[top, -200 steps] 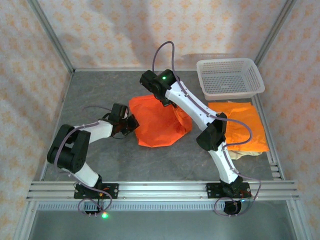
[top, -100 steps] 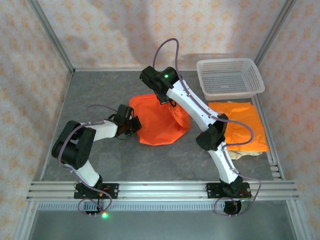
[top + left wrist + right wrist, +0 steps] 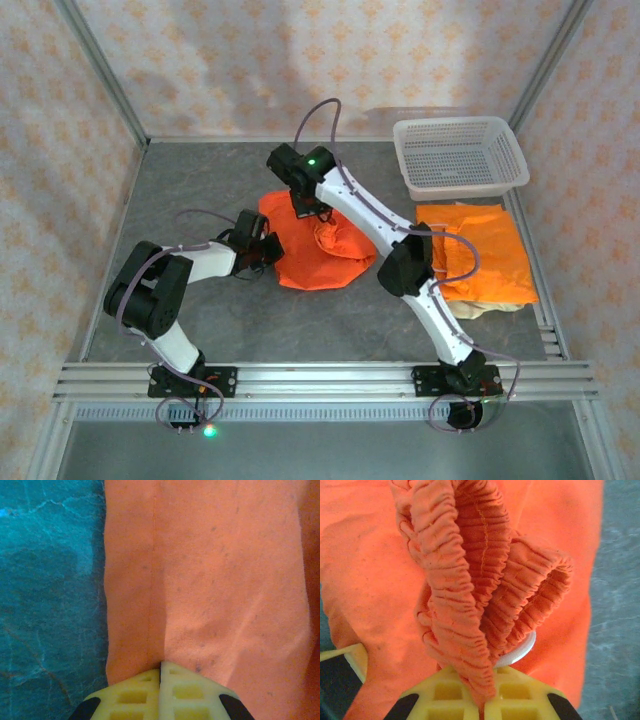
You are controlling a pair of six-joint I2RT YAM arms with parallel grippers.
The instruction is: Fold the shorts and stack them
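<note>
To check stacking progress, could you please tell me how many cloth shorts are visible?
3: bright orange cloth shorts mid-table, a second orange pair folded at right, and pale beige shorts peeking from beneath that pair. More may hide underneath.

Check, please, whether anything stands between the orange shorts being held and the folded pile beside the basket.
No loose thing does: bare table lies between the held orange shorts and the folded pile. Only the right arm's own elbow hangs over that gap.
</note>
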